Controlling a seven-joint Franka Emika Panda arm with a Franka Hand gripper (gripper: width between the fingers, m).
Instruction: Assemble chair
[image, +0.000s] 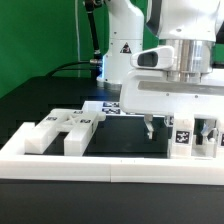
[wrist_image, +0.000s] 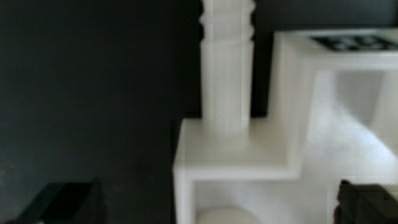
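The chair is in loose white block pieces with black-and-white tags. One piece (image: 184, 138) stands at the exterior view's right, and my gripper (image: 183, 128) hangs just above it, open, one finger outside it, the other over its hollow inside. In the wrist view this piece (wrist_image: 267, 140) fills the space between my fingertips (wrist_image: 68, 202); a thin white post (wrist_image: 228, 60) runs from its corner and a tag (wrist_image: 347, 42) sits on its far part. My gripper (wrist_image: 221, 206) is open, with a dark gap between the near finger and the piece. One more piece lies at the exterior view's left.
A long low white rail (image: 110, 168) runs along the front of the black table. The marker board (image: 108, 108) lies behind the pieces near the robot's base (image: 125, 55). A green backdrop stands behind.
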